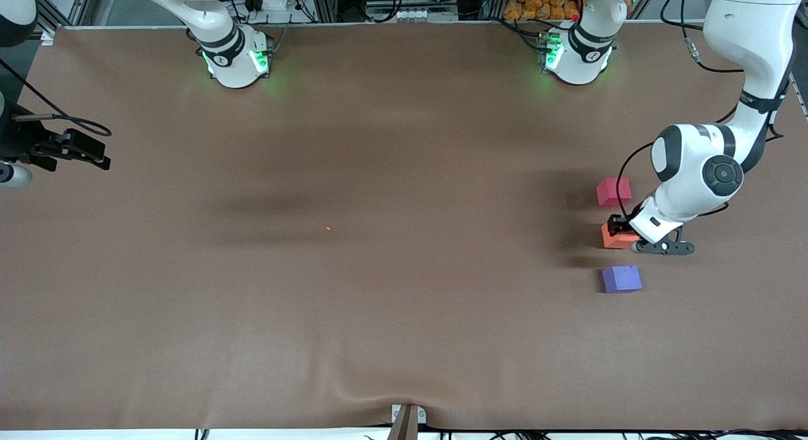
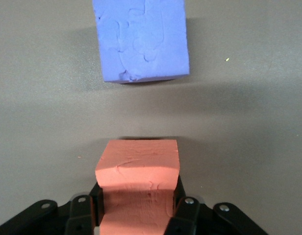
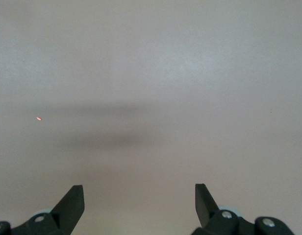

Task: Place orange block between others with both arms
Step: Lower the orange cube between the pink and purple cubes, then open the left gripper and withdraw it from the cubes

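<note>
My left gripper (image 1: 617, 230) is shut on the orange block (image 1: 619, 240), holding it by two opposite sides, down at the brown table top. The block (image 2: 138, 164) sits in the gap between the others: the pinkish-red cube (image 1: 613, 192) farther from the front camera and the purple cube (image 1: 622, 279) nearer to it. In the left wrist view the purple cube (image 2: 141, 41) lies just ahead of the held block, apart from it. My right gripper (image 1: 95, 154) waits open at the right arm's end of the table, its fingers (image 3: 72, 203) spread over bare table.
A tiny orange speck (image 1: 328, 228) lies mid-table and shows in the right wrist view (image 3: 38, 118). The two green-lit bases (image 1: 237, 58) (image 1: 577, 55) stand along the table's back edge. A metal clamp (image 1: 407, 418) sits at the edge nearest the front camera.
</note>
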Tool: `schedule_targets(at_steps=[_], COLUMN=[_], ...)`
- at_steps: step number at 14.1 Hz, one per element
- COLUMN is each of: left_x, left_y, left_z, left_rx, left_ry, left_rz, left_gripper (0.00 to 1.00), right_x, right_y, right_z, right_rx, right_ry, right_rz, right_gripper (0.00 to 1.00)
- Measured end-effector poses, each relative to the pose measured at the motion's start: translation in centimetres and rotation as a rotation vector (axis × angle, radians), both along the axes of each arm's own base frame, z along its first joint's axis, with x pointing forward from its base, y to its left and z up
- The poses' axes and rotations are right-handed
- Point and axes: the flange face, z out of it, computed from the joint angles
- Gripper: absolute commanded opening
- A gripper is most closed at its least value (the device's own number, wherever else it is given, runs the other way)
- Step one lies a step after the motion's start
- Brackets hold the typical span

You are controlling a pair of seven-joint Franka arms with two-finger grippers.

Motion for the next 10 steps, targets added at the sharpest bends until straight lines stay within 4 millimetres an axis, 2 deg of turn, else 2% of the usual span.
schedule_targets(at_steps=[3,6,7,9,10], left_x=[0.0,0.0,0.0,0.2,0.2], left_y=[0.0,0.0,0.0,0.0,0.0], left_z=[-0.2,-0.6,-0.8,-1.3,-1.4], left_rx=[-0.001,-0.003,-0.004,-0.007,-0.007], left_ry=[0.003,0.006,0.007,0.009,0.009], left_rz=[0.000,0.000,0.000,0.001,0.001], left_gripper=[0.01,0.08,0.30,1.00,1.00], right_x=[0.0,-0.1,-0.1,-0.1,0.0], right_y=[0.0,0.1,0.2,0.3,0.3], right_z=[0.0,-0.1,-0.1,-0.3,-0.3], right_rx=[0.000,0.001,0.001,0.001,0.001], right_ry=[0.002,0.006,0.009,0.013,0.014], right_rz=[0.003,0.006,0.008,0.010,0.010], right_gripper=[1.00,1.00,1.00,1.00,1.00])
